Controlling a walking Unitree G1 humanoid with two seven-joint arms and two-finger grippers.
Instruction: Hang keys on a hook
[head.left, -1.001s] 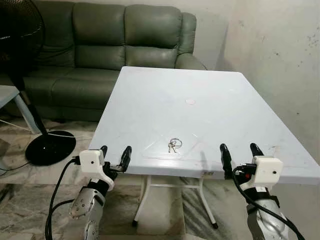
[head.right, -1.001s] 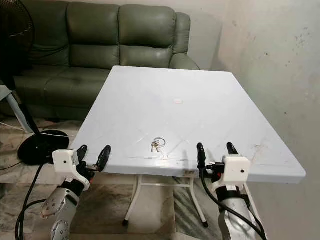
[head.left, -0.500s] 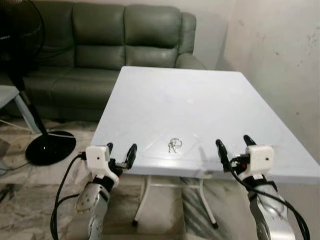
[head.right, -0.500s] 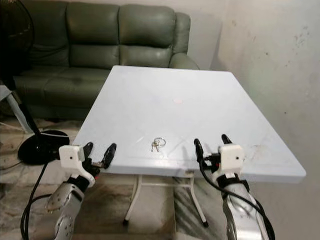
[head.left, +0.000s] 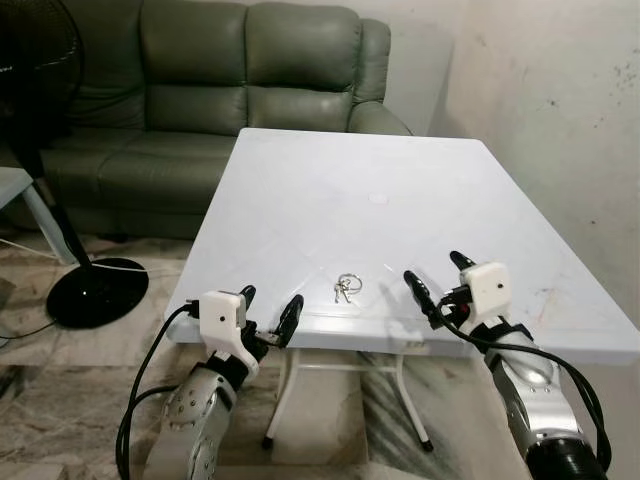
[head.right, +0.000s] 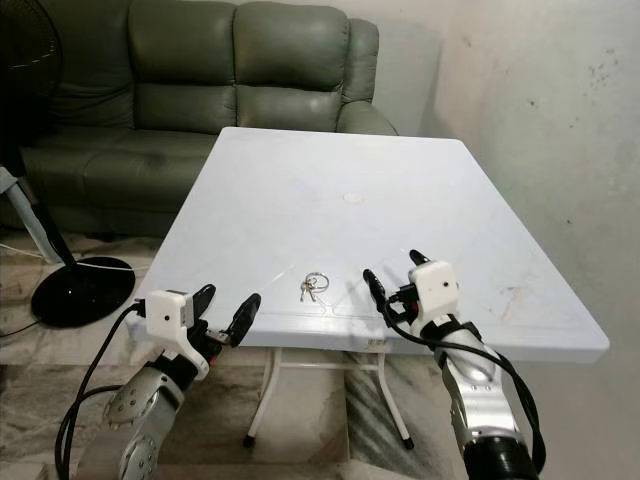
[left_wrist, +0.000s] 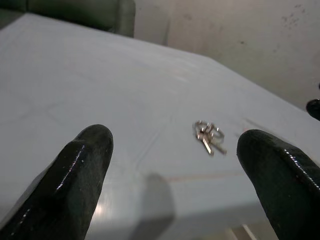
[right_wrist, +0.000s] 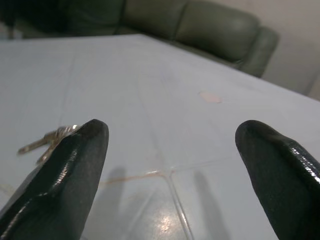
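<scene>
A small bunch of keys on a ring (head.left: 346, 287) lies flat on the white table (head.left: 330, 190), near its front edge. My right gripper (head.left: 432, 267) hovers open over the front edge, just right of the keys, fingers pointing toward them. In the right wrist view the keys (right_wrist: 47, 140) sit beside one finger (right_wrist: 75, 165). My left gripper (head.left: 270, 300) is open at the table's front edge, left of the keys and slightly above the tabletop. In the left wrist view the keys (left_wrist: 209, 136) lie ahead, between the spread fingers. Neither gripper holds anything.
A green leather sofa (head.left: 200, 90) stands behind the table. A black standing fan (head.left: 40, 90) with a round base (head.left: 98, 292) is at the left, beside a small pale table (head.left: 15, 185). A bare wall (head.left: 560, 120) runs close along the right.
My right gripper has moved down, forward and left over the table edge, closer to the keys. My left gripper has shifted right toward the edge. The keys have not moved.
</scene>
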